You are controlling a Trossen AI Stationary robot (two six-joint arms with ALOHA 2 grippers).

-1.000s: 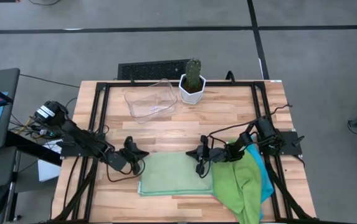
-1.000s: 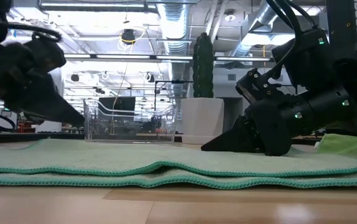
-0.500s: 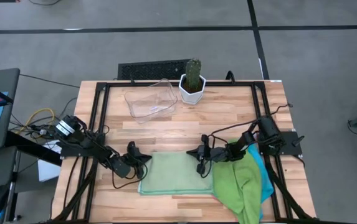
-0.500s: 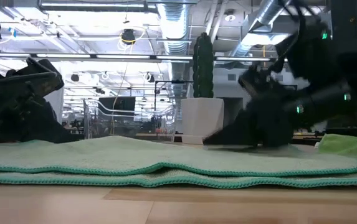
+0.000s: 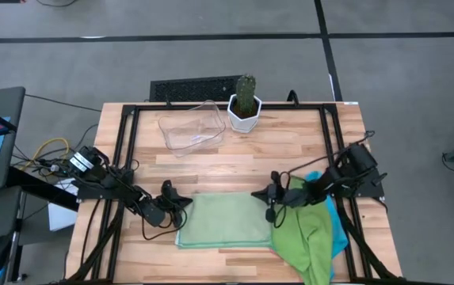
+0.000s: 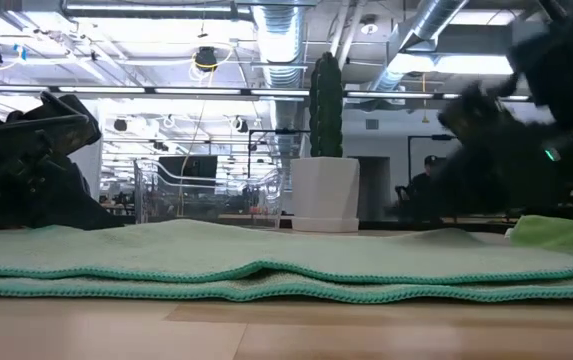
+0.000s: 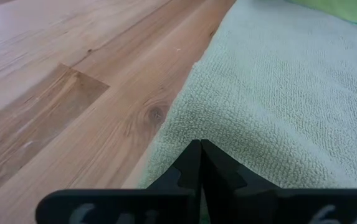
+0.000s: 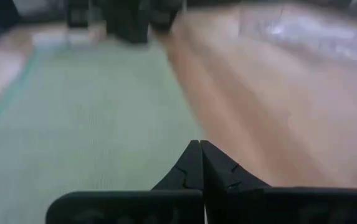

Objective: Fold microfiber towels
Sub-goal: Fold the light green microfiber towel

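Flanking the folded pale green towel (image 5: 227, 222), both closed grippers; cactus pot (image 5: 245, 113) behind.

You can see the pale green towel (image 7: 278, 106) is soft cloth with a rough, nubby face. The surface (image 7: 66, 93) is smooth wood with a light shine. The tray (image 5: 191, 131) is clear, shiny plastic, and the plant pot (image 5: 244, 115) looks smooth and white.

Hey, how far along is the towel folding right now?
Done: the pale green microfiber towel lies folded flat mid-table. In hand: nothing; the left tool and right tool sit shut at its opposite edges. Left: the bright green towel and cyan blue towel, heaped unfolded on the right.
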